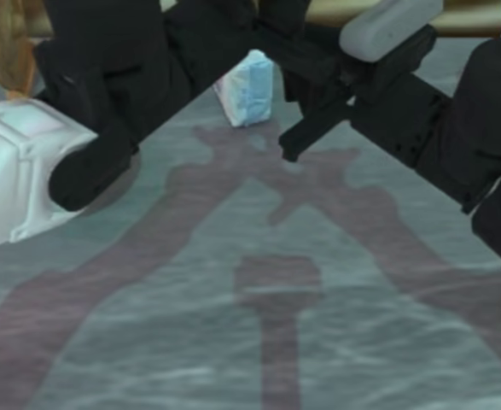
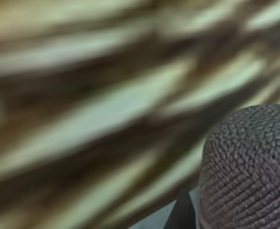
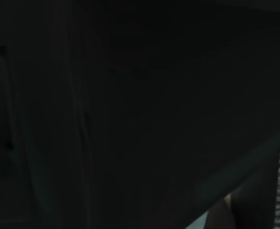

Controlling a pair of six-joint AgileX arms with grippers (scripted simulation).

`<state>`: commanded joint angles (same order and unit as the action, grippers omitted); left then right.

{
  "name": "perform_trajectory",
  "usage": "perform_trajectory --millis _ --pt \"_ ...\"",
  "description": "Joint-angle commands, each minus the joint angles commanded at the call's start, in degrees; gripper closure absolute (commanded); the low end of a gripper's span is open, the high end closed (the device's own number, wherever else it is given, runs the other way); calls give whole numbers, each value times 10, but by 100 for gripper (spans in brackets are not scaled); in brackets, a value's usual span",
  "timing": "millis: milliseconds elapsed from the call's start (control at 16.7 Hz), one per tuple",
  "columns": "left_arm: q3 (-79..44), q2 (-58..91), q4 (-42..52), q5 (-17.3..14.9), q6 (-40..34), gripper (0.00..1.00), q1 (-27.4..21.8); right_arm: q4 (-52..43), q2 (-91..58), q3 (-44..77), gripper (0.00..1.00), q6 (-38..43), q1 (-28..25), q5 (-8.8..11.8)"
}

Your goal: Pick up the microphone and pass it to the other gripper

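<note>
The microphone [image 1: 388,28] is held high above the table near the top view's upper middle, its silver-grey mesh head [image 2: 249,167] filling a corner of the left wrist view. Its black handle [image 1: 310,128] slants down and to the left. My left arm reaches in from the left, past its white housing [image 1: 20,171], and my left gripper [image 1: 305,51] is shut on the microphone, one dark fingertip [image 2: 182,212] showing beside the head. The other gripper, my right gripper [image 1: 361,94], comes in from the right and meets the same spot. The right wrist view is dark.
A blue and white packet [image 1: 248,88] lies on the grey table [image 1: 233,299] under the crossed arms. A golden bowl rim [image 1: 2,43] shows at the far left back. Both arms cast broad shadows over the table's middle.
</note>
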<state>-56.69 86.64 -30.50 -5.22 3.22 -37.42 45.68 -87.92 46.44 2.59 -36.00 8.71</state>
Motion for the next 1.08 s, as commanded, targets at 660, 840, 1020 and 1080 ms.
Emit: perform_trajectory --millis 660,840,1020,1080 --pt "0 0 0 0 0 100 0 0 0 0 0 0 0 0" --pt "0 0 0 0 0 100 0 0 0 0 0 0 0 0" --pt "-7 -5 1 6 4 100 -1 -1 -7 -5 0 -2 6 -4" --pt "-6 -6 1 5 4 100 0 -1 -5 -7 0 -2 6 -3"
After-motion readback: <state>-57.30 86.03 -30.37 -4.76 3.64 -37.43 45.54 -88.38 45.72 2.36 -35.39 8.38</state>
